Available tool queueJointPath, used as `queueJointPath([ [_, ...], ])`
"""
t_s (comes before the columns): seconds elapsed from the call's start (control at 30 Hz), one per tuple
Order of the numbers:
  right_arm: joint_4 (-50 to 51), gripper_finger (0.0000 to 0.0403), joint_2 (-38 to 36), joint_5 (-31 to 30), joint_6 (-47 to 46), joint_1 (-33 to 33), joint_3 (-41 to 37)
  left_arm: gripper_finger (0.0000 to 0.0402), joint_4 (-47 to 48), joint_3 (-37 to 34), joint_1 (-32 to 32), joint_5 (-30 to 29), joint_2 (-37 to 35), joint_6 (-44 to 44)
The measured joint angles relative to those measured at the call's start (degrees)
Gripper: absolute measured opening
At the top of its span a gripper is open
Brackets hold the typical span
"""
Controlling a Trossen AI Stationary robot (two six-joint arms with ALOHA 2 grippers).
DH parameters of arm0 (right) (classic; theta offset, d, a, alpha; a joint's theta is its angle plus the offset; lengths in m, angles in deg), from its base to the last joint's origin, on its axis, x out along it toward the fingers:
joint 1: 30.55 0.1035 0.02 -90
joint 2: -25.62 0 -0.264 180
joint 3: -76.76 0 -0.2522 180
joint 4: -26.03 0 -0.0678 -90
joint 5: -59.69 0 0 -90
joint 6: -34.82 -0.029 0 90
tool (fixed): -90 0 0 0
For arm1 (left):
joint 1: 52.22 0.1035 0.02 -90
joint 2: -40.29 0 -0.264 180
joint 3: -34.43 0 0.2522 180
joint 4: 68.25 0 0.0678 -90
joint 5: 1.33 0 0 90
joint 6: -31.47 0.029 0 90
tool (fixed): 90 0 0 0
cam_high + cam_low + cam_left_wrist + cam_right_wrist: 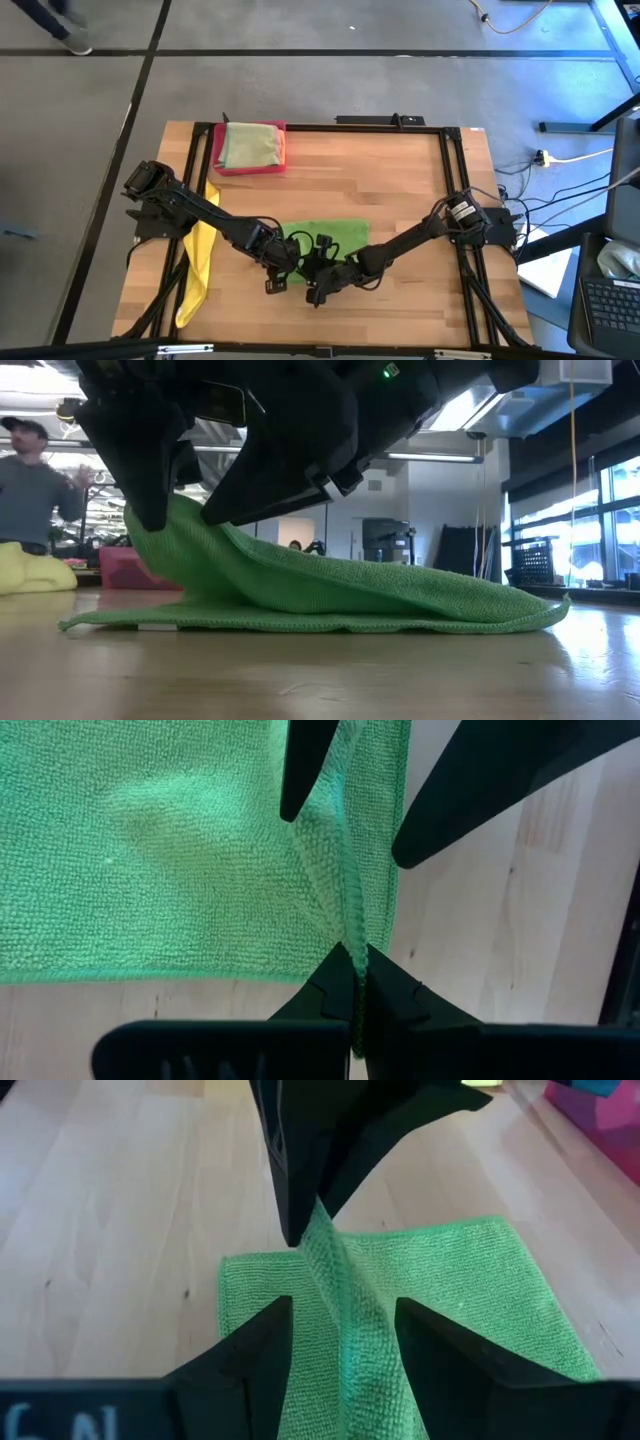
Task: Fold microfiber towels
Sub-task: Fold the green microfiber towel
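A bright green microfiber towel [330, 240] lies in the middle of the table near the front, with its left part drawn up into a ridge [200, 550]. My left gripper [285, 265] is shut on that ridge. My right gripper [345, 1345] is open and slants in from the right. One finger [262, 1355] stands on each side of the ridge; I cannot tell whether they touch it. A yellow towel [200, 262] lies along the table's left edge. A pale olive-green towel [250, 145] rests folded in the tray. My left gripper pinches the green towel between its two fingers at a hemmed edge [355, 960], close to a corner. The fingers come steeply from above. The pinched cloth rises in a narrow ridge [320, 1240], while the rest of the towel lies on the table [420, 610].
A pink-red tray [222, 160] stands at the far left. Black frame rails [448, 180] run along the table's sides and back. Bare wood lies at the right and near the front [420, 300]. A person [35, 480] shows in the room behind.
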Motion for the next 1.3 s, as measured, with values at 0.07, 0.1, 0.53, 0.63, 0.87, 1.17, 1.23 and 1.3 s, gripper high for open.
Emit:
queueJointPath([
  [0.07,-0.04,0.0181,0.0,0.01,-0.02,0.0,0.0,0.0,-0.05,0.0,-0.12,0.0,0.0,-0.05],
  [0.1,-0.06,0.0181,0.0,-0.01,-0.02,0.0,0.0,0.0,-0.09,0.0,-0.15,0.0,0.0,-0.04],
  [0.53,1.7,0.0164,-0.05,-0.28,0.01,-0.02,-0.02,0.0,-0.11,-0.02,-0.17,0.17,0.09,-1.24],
  [0.63,4.66,0.0148,-0.07,-0.34,-0.01,-0.04,-0.02,0.0,-0.08,-0.03,-0.17,0.17,0.09,-1.22],
  [0.87,9.07,0.0119,-0.57,-0.3,0.02,0.03,-0.02,0.0,0.28,-0.04,-0.17,0.17,0.09,-1.2],
  [1.17,17.26,0.0111,-1.27,-0.17,0.16,0.07,3.37,0.0,0.48,-0.04,-0.17,-0.28,0.09,0.42],
  [1.23,20.27,0.0111,-1.27,-0.17,0.2,0.07,3.64,0.0,0.48,-0.04,-0.17,-0.28,0.09,0.44],
  [1.3,24.0,0.0111,-1.27,-0.21,-0.02,0.07,4.25,0.0,0.5,-0.04,-0.17,-0.28,0.09,1.32],
])
